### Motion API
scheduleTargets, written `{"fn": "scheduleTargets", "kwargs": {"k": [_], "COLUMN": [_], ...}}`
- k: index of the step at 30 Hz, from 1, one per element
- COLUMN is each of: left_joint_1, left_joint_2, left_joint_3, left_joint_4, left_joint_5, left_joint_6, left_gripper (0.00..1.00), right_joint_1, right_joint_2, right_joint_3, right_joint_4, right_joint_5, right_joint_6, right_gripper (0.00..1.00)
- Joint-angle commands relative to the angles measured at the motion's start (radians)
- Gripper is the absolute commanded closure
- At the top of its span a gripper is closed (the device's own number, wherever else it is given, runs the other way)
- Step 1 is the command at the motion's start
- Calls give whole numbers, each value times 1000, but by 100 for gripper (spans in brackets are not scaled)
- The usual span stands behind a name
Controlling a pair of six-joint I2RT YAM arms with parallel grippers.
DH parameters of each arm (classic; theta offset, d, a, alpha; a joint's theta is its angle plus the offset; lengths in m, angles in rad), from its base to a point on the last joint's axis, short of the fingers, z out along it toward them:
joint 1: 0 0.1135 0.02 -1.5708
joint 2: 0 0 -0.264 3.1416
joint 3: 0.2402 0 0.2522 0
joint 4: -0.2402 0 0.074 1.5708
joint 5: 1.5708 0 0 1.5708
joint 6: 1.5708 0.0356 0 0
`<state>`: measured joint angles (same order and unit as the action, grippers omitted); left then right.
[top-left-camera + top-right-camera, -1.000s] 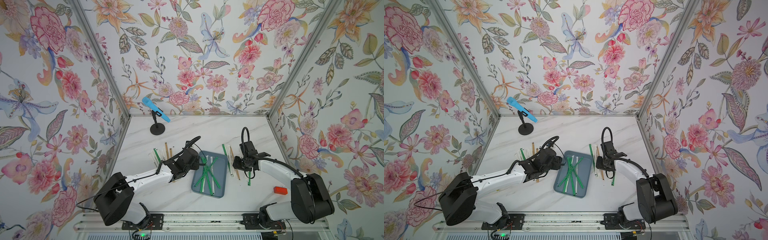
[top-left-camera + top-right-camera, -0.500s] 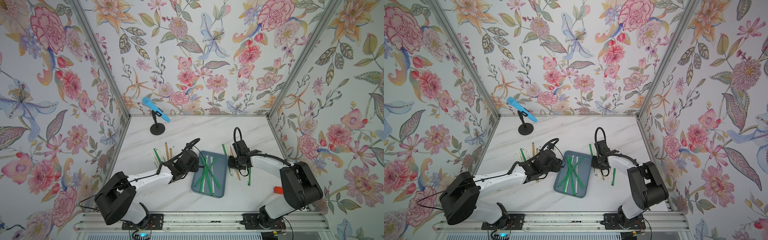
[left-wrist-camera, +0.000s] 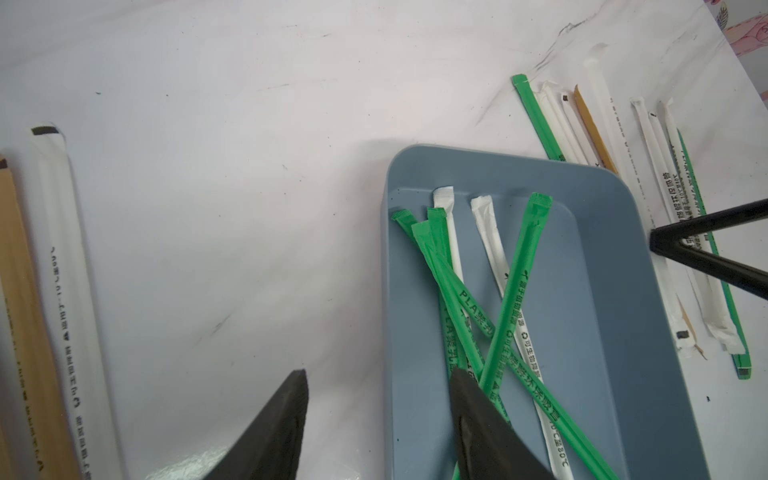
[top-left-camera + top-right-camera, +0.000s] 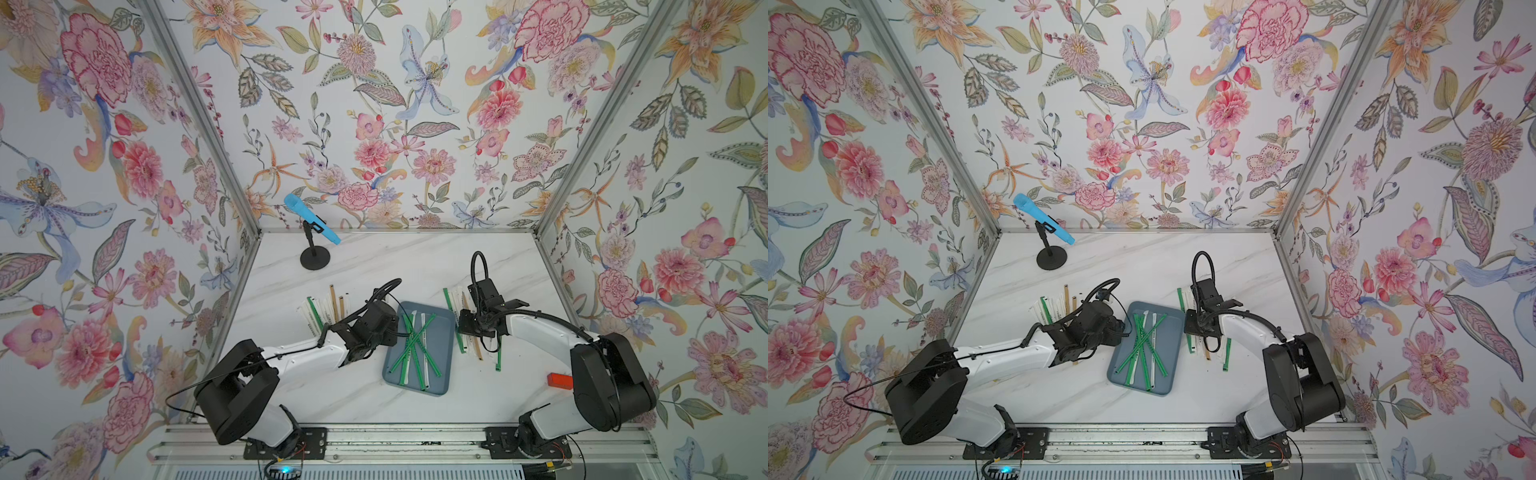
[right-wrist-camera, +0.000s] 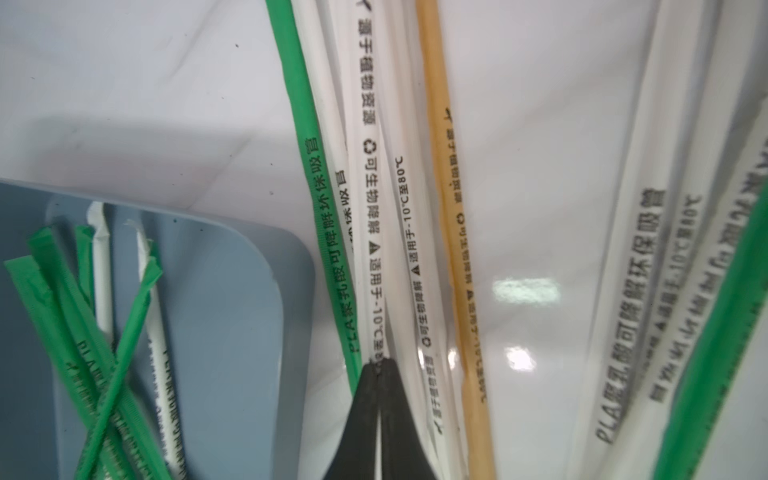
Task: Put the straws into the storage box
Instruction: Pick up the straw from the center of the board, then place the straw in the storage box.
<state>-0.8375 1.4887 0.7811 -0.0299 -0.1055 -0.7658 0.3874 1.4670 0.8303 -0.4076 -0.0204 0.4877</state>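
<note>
The storage box is a blue-grey tray in the middle of the table, seen in both top views. Several green and white straws lie crossed inside it. More straws lie in a loose pile on the table to its left and another to its right. My left gripper is open and empty, straddling the tray's left rim. My right gripper is shut on a white printed straw at the tray side of the right pile.
A blue microphone on a black stand is at the back left. A small red block lies near the right arm's base. Flowered walls close in the table on three sides.
My right gripper has shifted toward the tray side of the right pile and its jaws have shut on the white straw. The left gripper has barely moved.
</note>
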Motion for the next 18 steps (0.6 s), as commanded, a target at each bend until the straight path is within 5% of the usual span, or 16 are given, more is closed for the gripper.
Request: {"fn": "scheduleTargets", "kwargs": {"k": [1,5,14,18], "left_joint_1": [7,22,84,89], "left_joint_2": [-7,-13,-56,-47], "left_joint_3": [-17,-21,-69,-71], "left_joint_4": [-18,-34,-2,-4], "left_joint_5": [-17,-29,4,3], "left_joint_6": [16,17,28,31], "left_gripper": [42,42,42,42], "right_joint_1": [10,41,339,389], "right_joint_2": [-73,-128,-219,-181], "right_joint_3": [-4,13,17,-15], "right_joint_4": [-48,-108,-86,-43], "right_joint_5": [29,19,-17,-10], "right_joint_6": [22,39,268,324], "right_gripper": [100,100,96,96]}}
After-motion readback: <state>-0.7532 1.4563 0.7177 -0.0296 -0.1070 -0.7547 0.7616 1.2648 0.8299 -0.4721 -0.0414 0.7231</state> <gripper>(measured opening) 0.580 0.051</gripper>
